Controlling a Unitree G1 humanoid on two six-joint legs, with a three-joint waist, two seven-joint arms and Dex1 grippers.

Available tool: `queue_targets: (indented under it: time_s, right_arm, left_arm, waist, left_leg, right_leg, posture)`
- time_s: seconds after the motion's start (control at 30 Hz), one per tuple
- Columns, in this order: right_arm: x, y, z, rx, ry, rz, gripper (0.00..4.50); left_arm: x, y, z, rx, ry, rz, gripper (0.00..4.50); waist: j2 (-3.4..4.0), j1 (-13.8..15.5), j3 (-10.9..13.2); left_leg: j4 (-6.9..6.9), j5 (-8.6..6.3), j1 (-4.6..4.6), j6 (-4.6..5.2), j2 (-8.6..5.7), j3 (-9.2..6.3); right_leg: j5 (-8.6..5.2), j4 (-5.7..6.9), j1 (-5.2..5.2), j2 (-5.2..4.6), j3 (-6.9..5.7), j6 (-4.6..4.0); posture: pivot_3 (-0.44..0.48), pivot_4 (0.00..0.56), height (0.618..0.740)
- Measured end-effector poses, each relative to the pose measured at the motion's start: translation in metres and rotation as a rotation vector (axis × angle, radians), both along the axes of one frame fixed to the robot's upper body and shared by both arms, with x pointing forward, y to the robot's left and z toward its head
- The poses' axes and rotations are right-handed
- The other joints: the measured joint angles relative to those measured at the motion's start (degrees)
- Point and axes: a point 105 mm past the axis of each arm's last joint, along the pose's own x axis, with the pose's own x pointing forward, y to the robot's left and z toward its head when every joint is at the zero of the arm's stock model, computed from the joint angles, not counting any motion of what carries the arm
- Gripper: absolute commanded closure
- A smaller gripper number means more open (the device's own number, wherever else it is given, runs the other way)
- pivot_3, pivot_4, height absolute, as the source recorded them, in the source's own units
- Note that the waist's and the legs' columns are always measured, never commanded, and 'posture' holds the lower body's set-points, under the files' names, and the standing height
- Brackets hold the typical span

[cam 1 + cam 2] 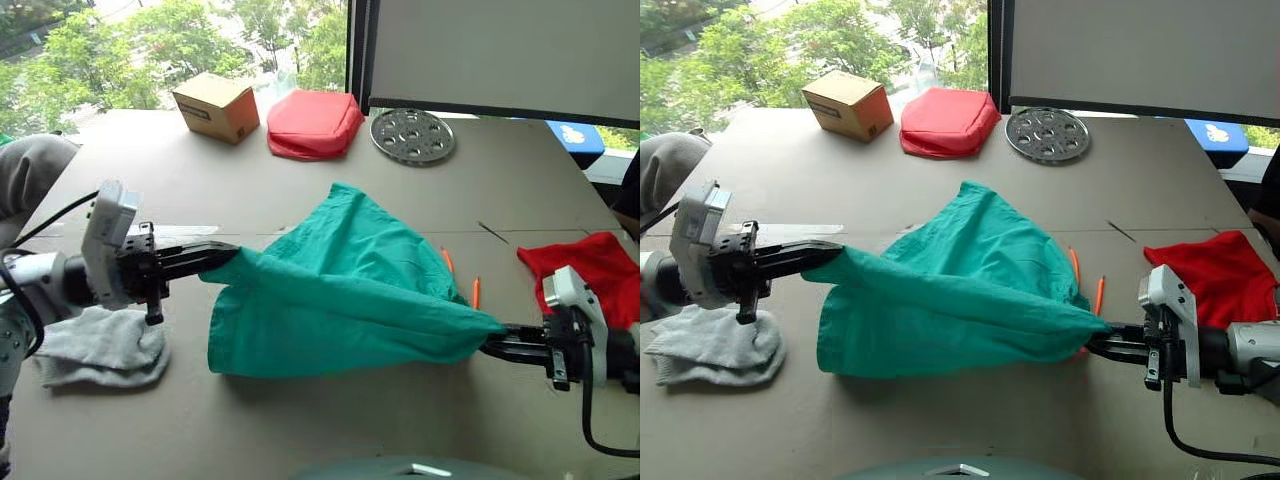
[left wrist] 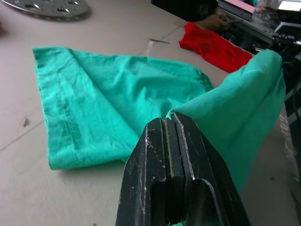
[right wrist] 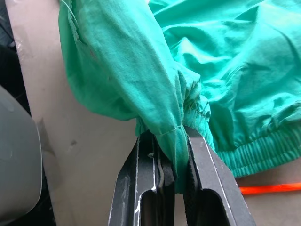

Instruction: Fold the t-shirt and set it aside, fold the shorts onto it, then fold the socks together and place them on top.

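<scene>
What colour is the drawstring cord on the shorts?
Bright orange drawstring, clearest in the right wrist view beside the shorts.

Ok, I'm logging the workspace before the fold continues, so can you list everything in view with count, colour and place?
shorts: one, teal-green, mid table, near edge lifted between both grippers
drawstring: two orange ends, on the table beside the shorts' right side
t-shirt: one, red, right edge of table
socks: light grey, count unclear, near left of table
cardboard box: one, brown, far left
cushion pouch: one, red, far centre, beside the box
perforated disc: one, grey metal, far right of the pouch
table: one, grey-brown
left gripper: black, shut on the shorts
right gripper: black, shut on the shorts
</scene>
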Motion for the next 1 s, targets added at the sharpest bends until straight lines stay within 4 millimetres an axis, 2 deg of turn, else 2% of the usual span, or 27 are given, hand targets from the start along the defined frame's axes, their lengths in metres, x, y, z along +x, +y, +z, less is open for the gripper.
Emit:
queue_targets:
  time_s: [0.03, 0.13, 0.17, 0.2, 0.4, 0.57, 0.67, 0.83, 0.93, 0.97, 1.0]
  right_arm:
    - [0.009, -0.002, 0.002, -0.001, -0.002, -0.04, 4.46]
    - [0.019, -0.006, -0.005, -0.013, 0.042, -0.115, 4.46]
    - [0.031, -0.005, -0.009, -0.012, 0.055, -0.162, 4.46]
    - [0.038, -0.004, -0.009, -0.012, 0.048, -0.184, 4.46]
    - [0.068, -0.009, -0.017, -0.041, 0.064, -0.353, 4.46]
    - [0.087, -0.01, -0.018, -0.053, 0.079, -0.464, 4.46]
    - [0.096, -0.012, -0.014, -0.067, 0.071, -0.507, 4.46]
    - [0.106, -0.02, -0.011, -0.102, 0.065, -0.562, 4.46]
    - [0.107, -0.023, -0.013, -0.111, 0.077, -0.575, 4.5]
    - [0.107, -0.024, -0.013, -0.117, 0.072, -0.58, 3.58]
    - [0.108, -0.025, -0.012, -0.121, 0.069, -0.583, 3.32]
  left_arm:
    - [0.018, -0.004, 0.001, 0.009, -0.018, 0.045, 4.5]
    - [0.044, -0.01, -0.005, 0.043, -0.032, 0.117, 4.5]
    - [0.065, -0.018, -0.003, 0.043, -0.066, 0.155, 4.5]
    - [0.075, -0.024, -0.002, 0.055, -0.088, 0.168, 4.5]
    - [0.118, -0.045, -0.002, 0.153, -0.22, 0.213, 4.5]
    - [0.143, -0.055, -0.001, 0.168, -0.276, 0.249, 4.5]
    - [0.154, -0.073, -0.006, 0.181, -0.306, 0.232, 4.5]
    - [0.168, -0.103, -0.027, 0.218, -0.304, 0.207, 4.5]
    - [0.175, -0.113, -0.042, 0.249, -0.276, 0.212, 3.51]
    - [0.178, -0.112, -0.049, 0.265, -0.256, 0.232, 2.89]
    - [0.179, -0.111, -0.052, 0.272, -0.246, 0.241, 2.59]
  waist:
    - [-0.1, 0.05, -0.03]
    - [-0.16, -0.09, -0.09]
    - [-0.19, 0.08, -0.11]
    - [-0.16, 0.12, -0.03]
    - [-0.1, -0.18, 0.01]
    - [-0.1, -0.17, 0.0]
    - [-0.1, 0.04, 0.0]
    - [-0.08, -0.19, 0.01]
    - [-0.08, -0.36, 0.01]
    - [-0.08, -0.41, 0.0]
    - [-0.08, -0.45, 0.0]
  left_leg:
    - [0.0, 0.01, -0.04, 0.0, -0.02, -0.04]
    - [0.02, 0.0, 0.04, 0.01, -0.07, -0.02]
    - [0.1, 0.0, 0.02, 0.02, -0.1, -0.13]
    - [0.16, 0.0, -0.16, 0.02, -0.1, -0.19]
    - [0.18, 0.0, -0.18, 0.05, -0.13, -0.14]
    - [0.21, -0.02, -0.18, 0.08, -0.12, -0.14]
    - [0.23, -0.02, -0.25, 0.09, -0.13, -0.21]
    - [0.23, -0.02, -0.27, 0.11, -0.13, -0.19]
    - [0.23, -0.03, -0.28, 0.12, -0.13, -0.18]
    - [0.23, -0.04, -0.27, 0.14, -0.13, -0.18]
    - [0.22, -0.04, -0.28, 0.14, -0.13, -0.18]
  right_leg:
    - [0.02, -0.03, 0.02, 0.06, 0.06, -0.01]
    - [0.01, -0.01, 0.1, 0.08, 0.23, -0.02]
    - [0.01, 0.0, 0.17, 0.09, 0.16, -0.02]
    - [0.03, -0.05, 0.1, 0.16, 0.18, -0.01]
    - [0.11, -0.02, 0.05, 0.26, 0.41, 0.1]
    - [0.13, 0.01, 0.06, 0.25, 0.43, 0.14]
    - [0.17, -0.02, 0.06, 0.25, 0.38, 0.2]
    - [0.18, -0.02, 0.04, 0.26, 0.39, 0.22]
    - [0.19, -0.01, 0.02, 0.26, 0.4, 0.25]
    - [0.2, 0.0, 0.02, 0.25, 0.4, 0.26]
    - [0.2, -0.01, 0.02, 0.26, 0.4, 0.26]
  posture:
    - [0.0, 0.15, 0.739]
    - [0.0, 0.15, 0.739]
    - [0.0, 0.15, 0.739]
    - [0.0, 0.15, 0.739]
    - [0.0, 0.15, 0.739]
    - [0.0, 0.15, 0.739]
    - [0.0, 0.15, 0.739]
    - [0.0, 0.15, 0.739]
    - [0.0, 0.15, 0.739]
    - [0.0, 0.15, 0.739]
    - [0.0, 0.15, 0.739]
